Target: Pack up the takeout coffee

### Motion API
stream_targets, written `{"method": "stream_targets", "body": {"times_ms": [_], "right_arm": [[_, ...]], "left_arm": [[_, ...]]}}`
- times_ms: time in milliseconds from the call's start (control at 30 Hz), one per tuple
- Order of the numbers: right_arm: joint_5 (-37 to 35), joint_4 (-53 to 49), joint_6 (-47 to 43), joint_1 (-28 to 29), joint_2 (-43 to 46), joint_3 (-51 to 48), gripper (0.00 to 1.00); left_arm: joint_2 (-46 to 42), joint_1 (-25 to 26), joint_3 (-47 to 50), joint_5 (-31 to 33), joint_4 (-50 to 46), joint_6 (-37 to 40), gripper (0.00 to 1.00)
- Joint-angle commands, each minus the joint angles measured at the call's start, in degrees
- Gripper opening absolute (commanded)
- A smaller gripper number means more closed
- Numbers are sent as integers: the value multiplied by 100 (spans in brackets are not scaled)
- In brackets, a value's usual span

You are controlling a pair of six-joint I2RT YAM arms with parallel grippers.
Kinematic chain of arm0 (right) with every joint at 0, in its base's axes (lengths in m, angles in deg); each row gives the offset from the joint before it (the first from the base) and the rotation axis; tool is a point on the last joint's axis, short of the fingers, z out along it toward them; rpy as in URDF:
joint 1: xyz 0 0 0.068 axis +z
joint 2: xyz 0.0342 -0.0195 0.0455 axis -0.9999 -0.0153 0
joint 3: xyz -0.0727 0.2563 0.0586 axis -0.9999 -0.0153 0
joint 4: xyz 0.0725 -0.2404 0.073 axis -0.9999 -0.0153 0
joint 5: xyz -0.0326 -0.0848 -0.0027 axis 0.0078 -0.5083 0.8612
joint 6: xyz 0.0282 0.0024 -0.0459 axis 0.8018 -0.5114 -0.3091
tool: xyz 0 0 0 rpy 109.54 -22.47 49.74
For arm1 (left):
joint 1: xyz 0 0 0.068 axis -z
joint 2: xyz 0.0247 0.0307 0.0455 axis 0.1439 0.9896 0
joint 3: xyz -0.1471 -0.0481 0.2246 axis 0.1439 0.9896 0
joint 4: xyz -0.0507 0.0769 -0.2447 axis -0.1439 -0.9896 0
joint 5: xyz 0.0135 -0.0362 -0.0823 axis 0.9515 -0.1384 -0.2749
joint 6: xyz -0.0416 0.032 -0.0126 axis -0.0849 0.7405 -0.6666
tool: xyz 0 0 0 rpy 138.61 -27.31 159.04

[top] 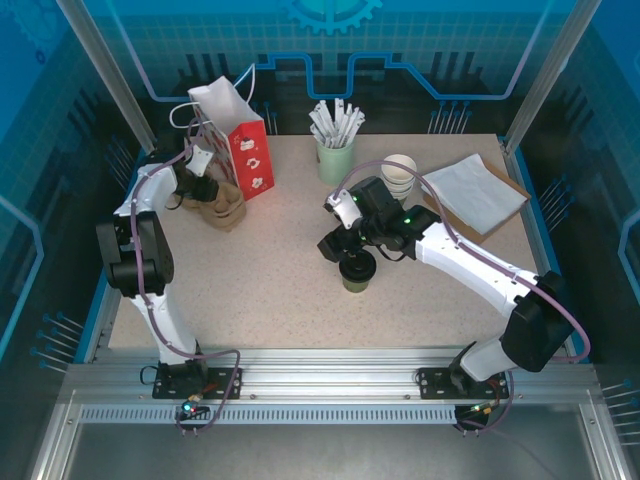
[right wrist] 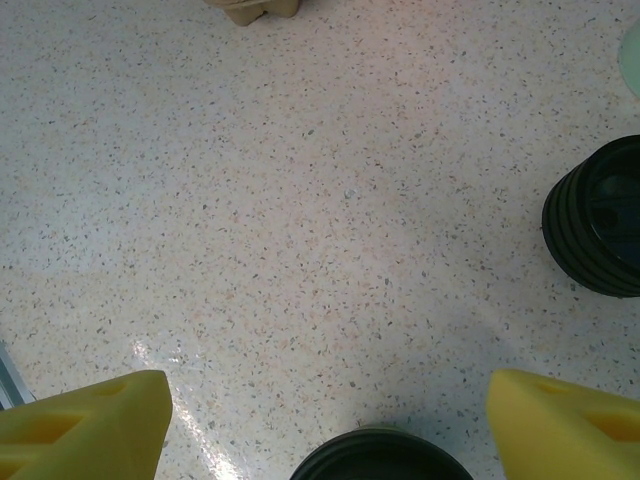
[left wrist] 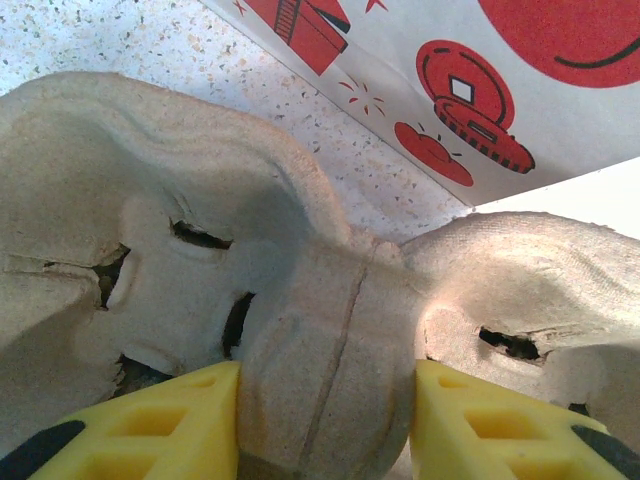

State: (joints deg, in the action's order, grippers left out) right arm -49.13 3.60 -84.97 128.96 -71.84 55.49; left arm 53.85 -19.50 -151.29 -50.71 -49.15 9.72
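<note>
Right end effector (right wrist: 328, 400) is released, jaws wide, held above and short of the olive-green paper cup with round black plastic lid (top: 357, 270). The cup stands mid-way across the speckled table (right wrist: 300, 200), well apart from the molded brown pulp cup carrier (left wrist: 150, 200). Risk: closing at lid height could pop the lid or tip the cup, and over-squeezing would buckle the paper wall. The stack of black plastic lids (right wrist: 600, 230) is near, so a swing could clip it. Left end effector (left wrist: 325, 400) is clenched on the carrier's centre ridge beside the red-and-white paper bag (left wrist: 480, 90). Thin pulp may tear or slip, and a shove could topple the bag.
</note>
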Motion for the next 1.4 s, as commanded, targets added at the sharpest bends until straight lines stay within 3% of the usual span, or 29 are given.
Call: {"method": "stream_targets", "body": {"times_ms": [0,267,700,967,1167,1367], "right_arm": [[40,-57,45,86,-28,118,83],[45,-57,45,85,-24,96,83],[54,-48,62,84,-50,87,83],[40,-60,61,82,-44,86,83],[45,-83,63,89,11,144,83],[79,-133,95,64,198,207,83]], "left_arm": [[-176,-63,-232,-154,-219,68,44],[-316,-40,-198,-143,-244,89,44],[-368,181,-216,528,-299,421,45],[-655,208,-69,388,-61,308,44],[-1089,208,141,500,-17,-186,44],[-2223,285,1039,392,526,-1445,43]]}}
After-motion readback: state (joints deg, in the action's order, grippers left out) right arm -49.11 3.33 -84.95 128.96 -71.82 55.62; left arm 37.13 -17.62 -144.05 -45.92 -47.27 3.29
